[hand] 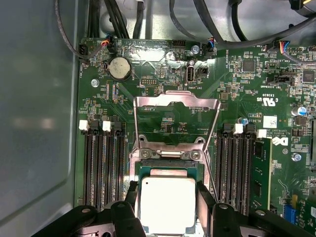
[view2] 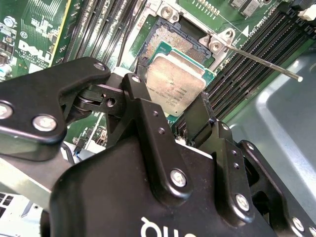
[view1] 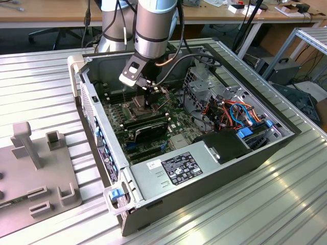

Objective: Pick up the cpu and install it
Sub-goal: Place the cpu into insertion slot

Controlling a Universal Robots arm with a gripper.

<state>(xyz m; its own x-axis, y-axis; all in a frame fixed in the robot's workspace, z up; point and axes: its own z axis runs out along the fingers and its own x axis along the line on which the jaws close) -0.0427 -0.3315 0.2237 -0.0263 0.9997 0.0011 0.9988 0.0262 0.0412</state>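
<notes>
Faint grey print stands on the metal lid of the cpu (view2: 175, 89), directly over the socket (view2: 173, 42). White silkscreen lettering and a logo stand on the motherboard (hand: 148, 69) beyond the memory slots (hand: 234, 168) that flank the socket, and a white sticker (hand: 270, 121) lies near them. Well apart from the socket, a rating label (view1: 181, 167) and a small handwritten tag (view1: 154, 164) stand on the power supply (view1: 225, 166).

The gripper (view2: 173, 93) grips the cpu (view2: 176, 83) just over the socket (view2: 170, 37), which lies open from above, its load plate (hand: 177, 106) hinged up and away. Memory slots (hand: 101, 168) run close along both sides, leaving the fingers (hand: 131, 193) a narrow lane. The lever (view2: 261, 61) juts across one bank. The case wall (hand: 34, 123) stands beside the board, and in the exterior view cables (view1: 232, 109) crowd the right.
</notes>
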